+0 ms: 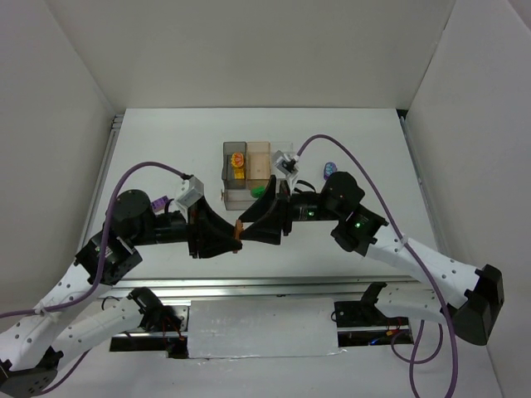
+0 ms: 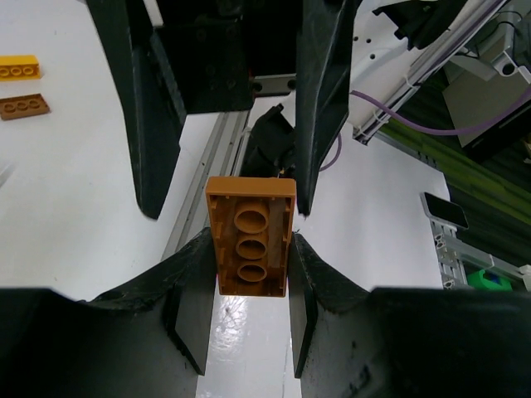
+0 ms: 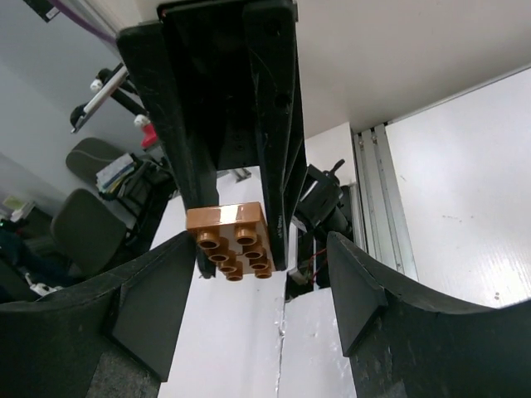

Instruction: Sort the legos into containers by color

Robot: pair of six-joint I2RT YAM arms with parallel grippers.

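Your left gripper [image 2: 249, 253] clamps the small orange-brown studded plastic brick [image 2: 249, 222]. Your right gripper [image 3: 259, 278] faces it, jaws spread wide. The transparent compartment tray [image 1: 259, 156] sits at twelve o'clock.

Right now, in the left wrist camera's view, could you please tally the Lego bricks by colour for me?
Yellow: 1, the yellow lego on the table.
Orange-brown: 2, the held lego between the left fingers and the loose brown lego on the table.
Total: 3.
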